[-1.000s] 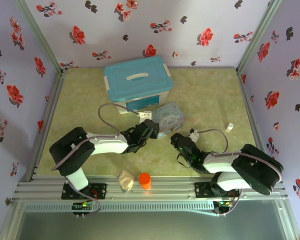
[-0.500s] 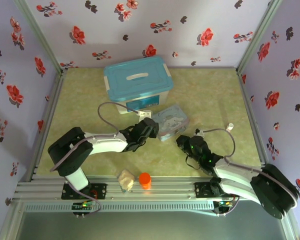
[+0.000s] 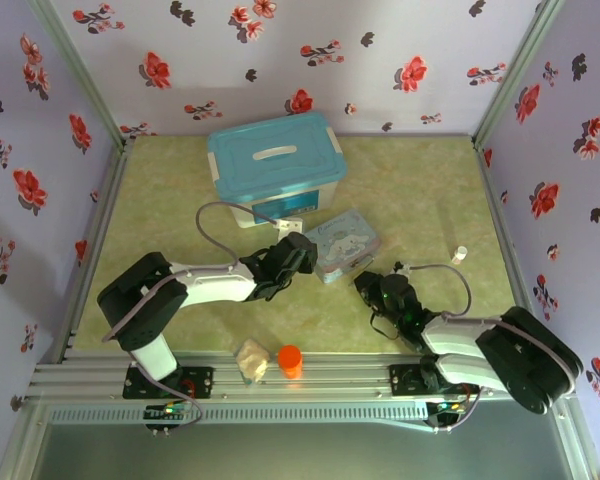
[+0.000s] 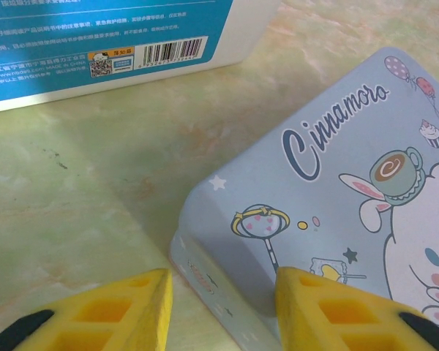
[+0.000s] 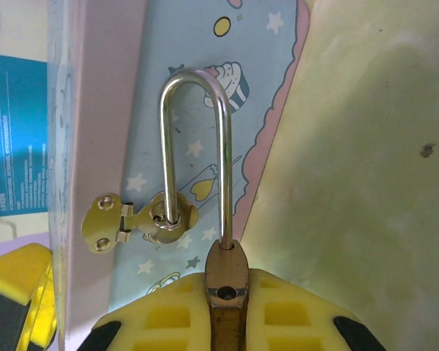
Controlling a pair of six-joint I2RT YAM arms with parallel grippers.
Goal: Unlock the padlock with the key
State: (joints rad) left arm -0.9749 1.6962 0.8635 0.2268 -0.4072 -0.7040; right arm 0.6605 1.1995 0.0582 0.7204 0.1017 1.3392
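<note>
- The padlock (image 5: 225, 274) is a small lock with a narrow brass-gold body and a long, thin, polished silvery shackle bent into a tall U.
- Its body sits edge-on, with a small round hole in the face turned to the wrist camera. It is pinched between the yellow fingers of the right gripper (image 5: 227, 307).
- The shackle reaches away from the body and lies over the printed side of a pale-blue cartoon tin (image 5: 197, 44).
- The shackle's right leg runs into the top of the body.
- Its left leg passes through the ring of a small brass hasp (image 5: 143, 223) on the tin. It seems to end there, just beside the body and not seated in it.
</note>
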